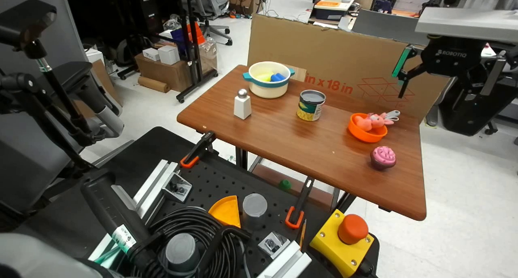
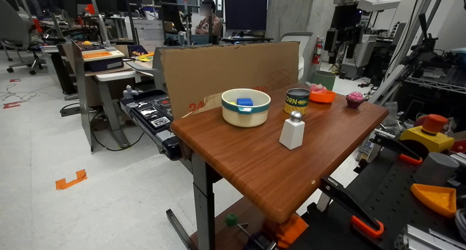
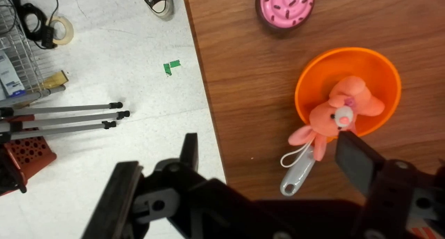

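The black two-fingered tool [image 1: 439,88] hangs clear of the brown wood-grain tabletop [image 3: 243,93], fingers spread wide, touching nothing. Nearest, a coral-pink, long-eared plush animal [image 3: 325,119] lies in a round orange plastic bowl [image 3: 323,72], ears past the rim; it should be light, soft, unbreakable, best pinched around head or body. Beyond sits a pink-topped toy cupcake [image 3: 286,7].

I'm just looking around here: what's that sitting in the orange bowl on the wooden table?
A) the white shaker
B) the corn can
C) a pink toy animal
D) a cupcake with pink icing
C: the wrist view shows the pink toy animal lying in the orange bowl, part of it reaching over the rim, while the cupcake sits outside.
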